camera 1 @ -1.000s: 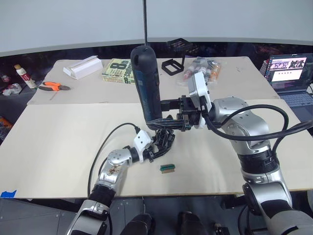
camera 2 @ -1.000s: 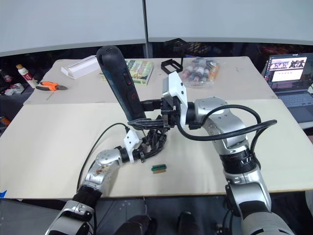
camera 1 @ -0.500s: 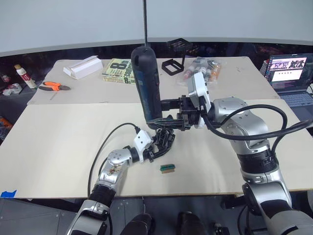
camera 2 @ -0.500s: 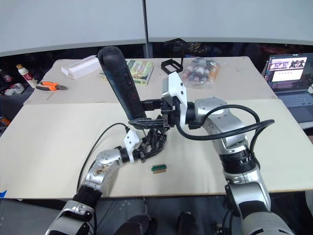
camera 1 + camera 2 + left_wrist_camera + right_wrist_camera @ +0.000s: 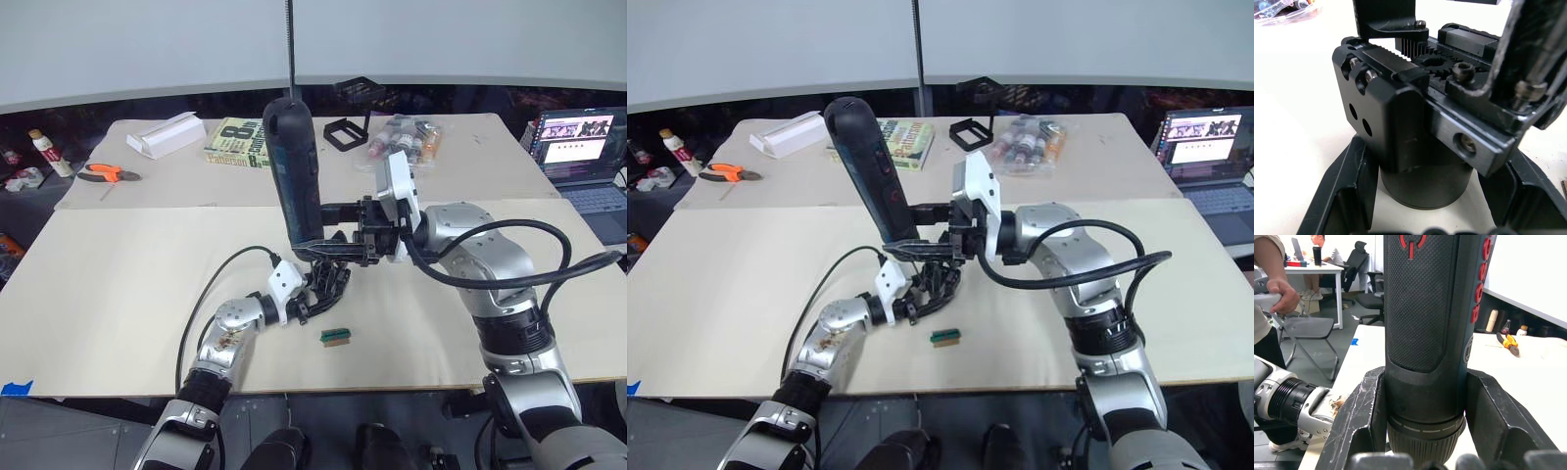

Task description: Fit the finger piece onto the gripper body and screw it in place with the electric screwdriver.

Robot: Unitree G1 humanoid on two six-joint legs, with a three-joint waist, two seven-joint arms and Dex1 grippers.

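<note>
Big beige tabletop (image 5: pixel 118 274) here. Near its front edge sits a small green-and-brown block (image 5: pixel 335 335), with the gripper body (image 5: pixel 328 281) standing just behind it. Along the far edge: a white box (image 5: pixel 167 134), a book (image 5: pixel 238 142), orange pliers (image 5: pixel 106 172), a black square frame (image 5: pixel 345 133) and bagged bottles (image 5: pixel 407 137).

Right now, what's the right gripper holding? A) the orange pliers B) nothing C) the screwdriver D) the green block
C: the right gripper has its fingers clamped on either side of the screwdriver, held upright over the gripper body in the left gripper.
</note>
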